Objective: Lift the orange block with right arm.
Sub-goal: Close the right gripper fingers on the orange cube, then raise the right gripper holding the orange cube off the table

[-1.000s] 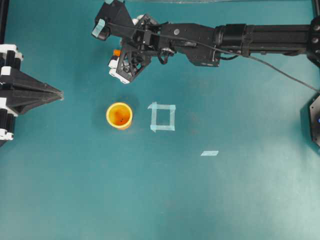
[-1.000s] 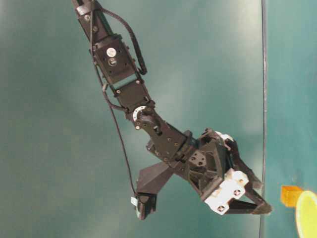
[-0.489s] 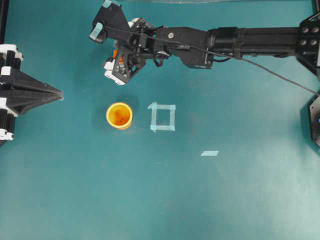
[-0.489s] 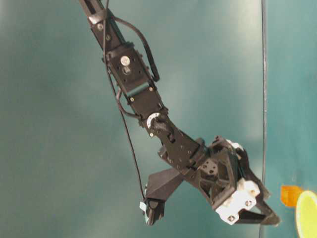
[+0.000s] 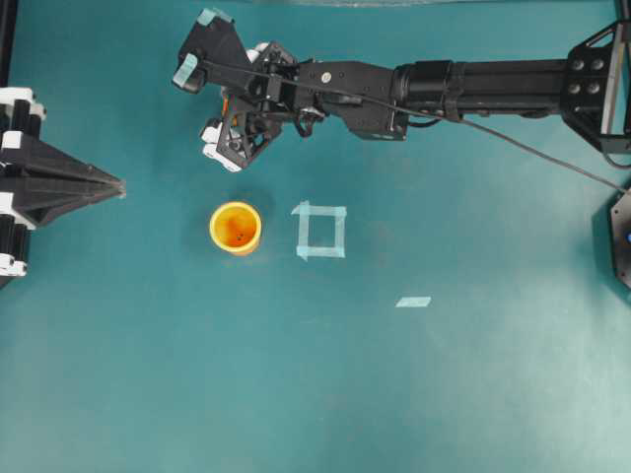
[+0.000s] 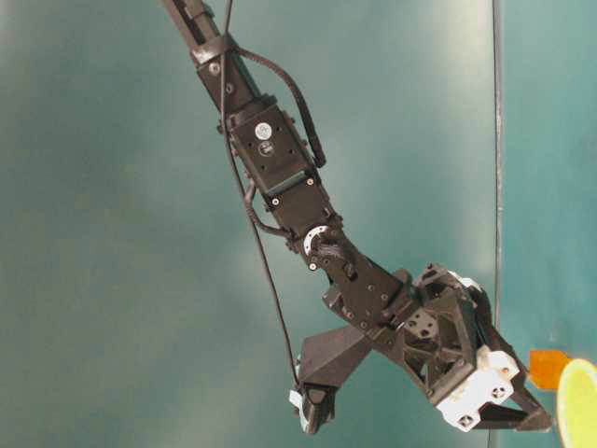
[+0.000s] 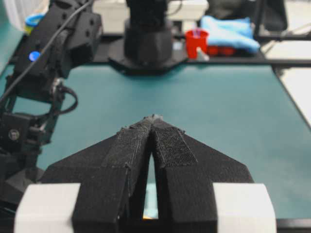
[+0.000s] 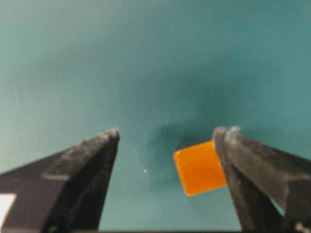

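Since the earlier overhead picture the right arm (image 5: 434, 84) has stretched further toward the far left of the table and its gripper (image 5: 225, 138) has sunk over the orange block (image 8: 199, 167), which now shows from above only as a thin orange sliver under the black wrist. In the right wrist view the 2 fingers (image 8: 87, 165) stand wide apart with the block on the teal table (image 5: 473, 394) between them, off-centre and just beside, perhaps touching, the finger on the right of that view. The block lies flat on the surface, so by my reading the approach is nearly done, while the closing, the grip and the lift are all left. In the table-level view the fingertips are close to the surface, with the block (image 6: 548, 368) just past them; whether they have reached its level I cannot tell. The yellow cup (image 5: 236, 228) stands near the block on the side toward the middle of the table, apart from the gripper, and it seems the only thing close enough to be knocked if the hand swings that way. The tape square (image 5: 320, 231) and the loose tape strip (image 5: 413, 302) are well apart and flat, no hindrance. The left gripper (image 7: 153, 141) rests at the left edge with its fingers pressed together on nothing, far from the work.
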